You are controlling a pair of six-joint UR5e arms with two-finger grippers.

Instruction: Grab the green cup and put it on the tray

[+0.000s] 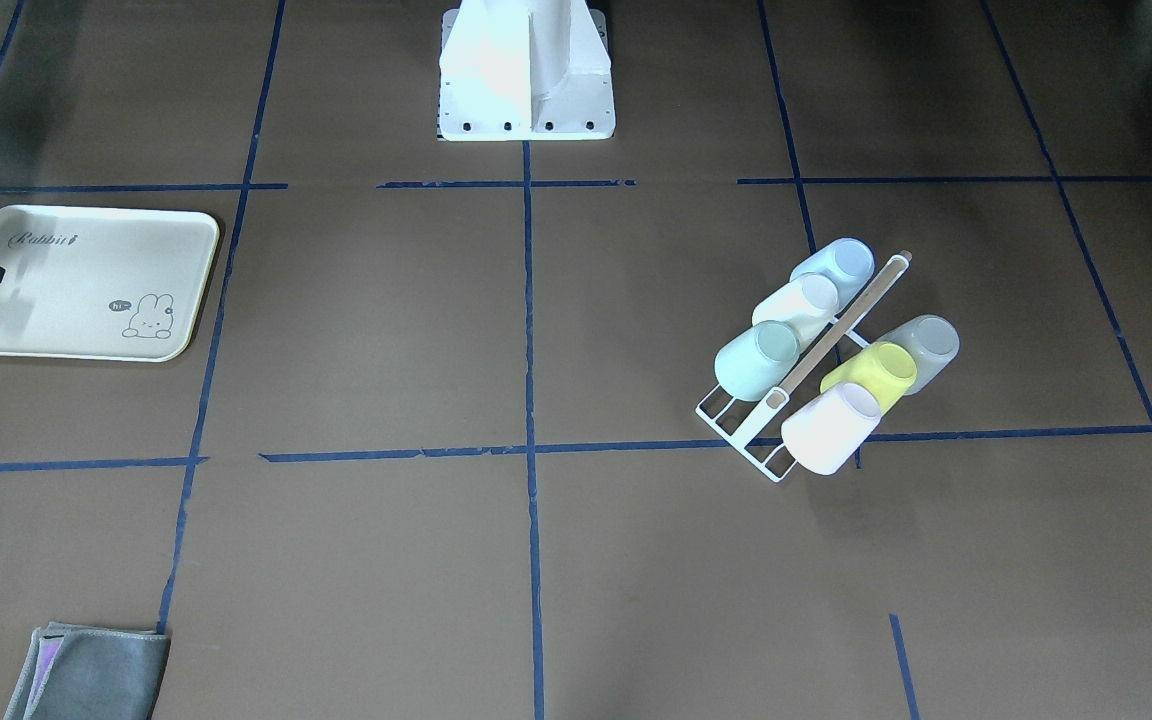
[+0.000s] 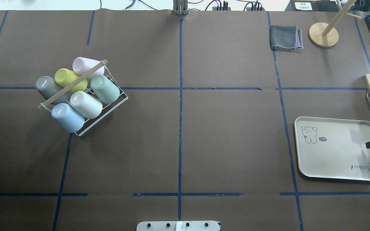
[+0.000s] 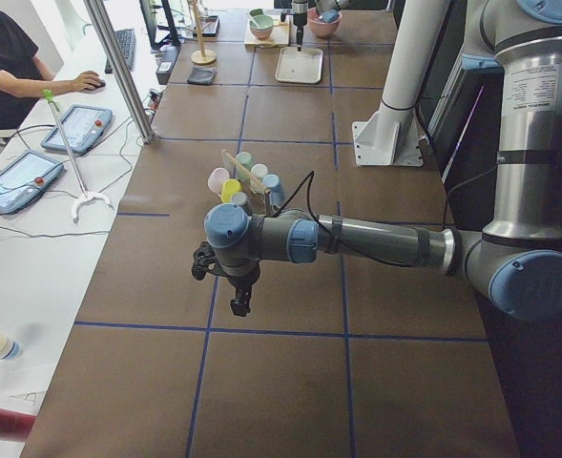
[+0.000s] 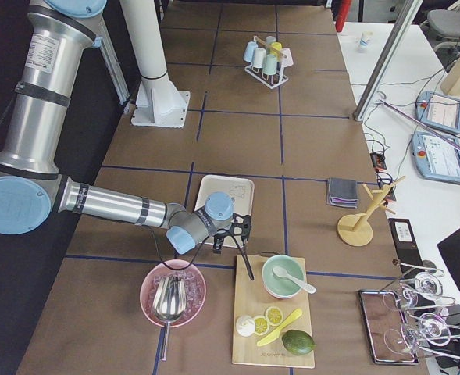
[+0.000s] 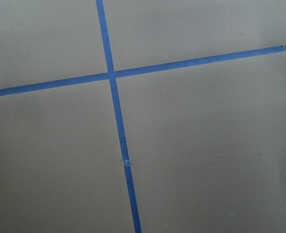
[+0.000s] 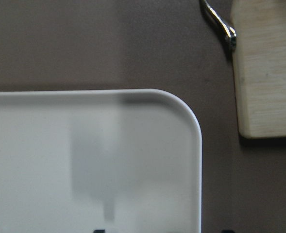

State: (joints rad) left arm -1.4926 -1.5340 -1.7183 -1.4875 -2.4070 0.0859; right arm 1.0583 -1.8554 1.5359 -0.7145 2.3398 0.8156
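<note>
On the worktop's (image 2: 230, 138) left half the green cup (image 2: 105, 89) leans mouth-down on the wire rack (image 2: 117, 104), apparently parked to drain, far from the tray (image 2: 339, 154), whose edge the right claw (image 2: 369, 144) overhangs, parted and empty; the left claw (image 3: 239, 303) is parted too.

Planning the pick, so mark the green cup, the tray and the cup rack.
green cup (image 2: 106, 90), overhead view, on its side wall.
tray (image 2: 336, 157), overhead view, on its bare floor.
cup rack (image 1: 841, 328), front-facing view, on its wooden handle.
</note>
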